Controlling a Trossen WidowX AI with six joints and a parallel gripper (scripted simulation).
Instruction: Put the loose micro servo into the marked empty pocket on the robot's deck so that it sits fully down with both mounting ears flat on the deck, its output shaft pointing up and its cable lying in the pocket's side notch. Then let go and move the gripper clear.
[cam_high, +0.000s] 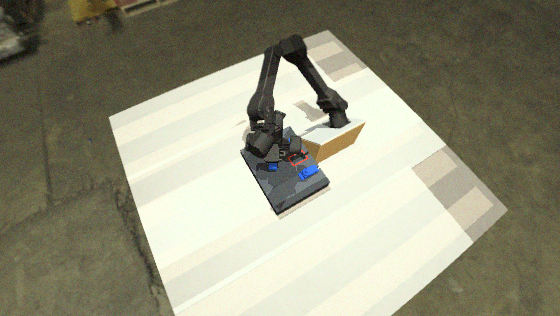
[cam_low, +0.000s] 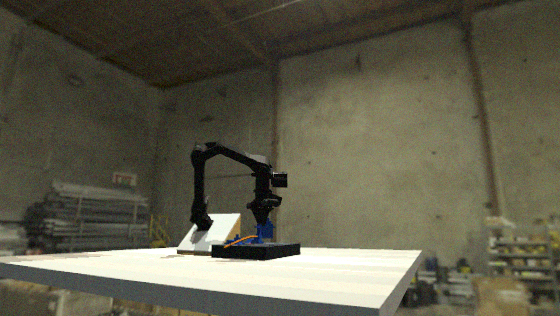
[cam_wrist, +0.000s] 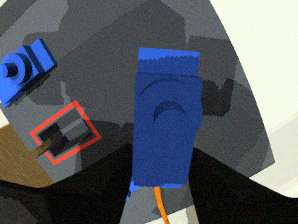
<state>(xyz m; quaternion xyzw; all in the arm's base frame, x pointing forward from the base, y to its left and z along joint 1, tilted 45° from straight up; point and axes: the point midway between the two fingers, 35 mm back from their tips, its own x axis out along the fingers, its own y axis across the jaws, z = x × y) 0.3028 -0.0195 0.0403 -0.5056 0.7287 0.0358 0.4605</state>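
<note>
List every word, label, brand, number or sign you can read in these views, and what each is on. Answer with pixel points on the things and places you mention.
No text reads clearly.
Red-and-white sign (cam_low: 124, 179), back wall: too blurred to read.
Deck (cam_high: 295, 192) (cam_low: 240, 253) (cam_wrist: 105, 35) and servo (cam_low: 266, 230) (cam_wrist: 162, 145): no legible marking.

Blue servos: three, namely a gripped servo (cam_high: 272, 166) (cam_low: 267, 230) (cam_wrist: 167, 130), a servo (cam_high: 308, 172) (cam_wrist: 25, 70) at its ten o'clock in the wrist view, and another (cam_high: 289, 140) (mostly hidden, that one)
Red-outlined pockets (cam_high: 298, 159) (cam_wrist: 66, 132): one
Orange cables (cam_low: 242, 239) (cam_wrist: 160, 202): one
Dark decks (cam_high: 295, 192) (cam_low: 245, 251) (cam_wrist: 215, 30): one
Arms (cam_high: 268, 75) (cam_low: 199, 175): one
Sloped blocks (cam_high: 340, 143) (cam_low: 217, 232) (cam_wrist: 20, 155): one
Tables (cam_high: 200, 200) (cam_low: 325, 270) (cam_wrist: 270, 50): one
</note>
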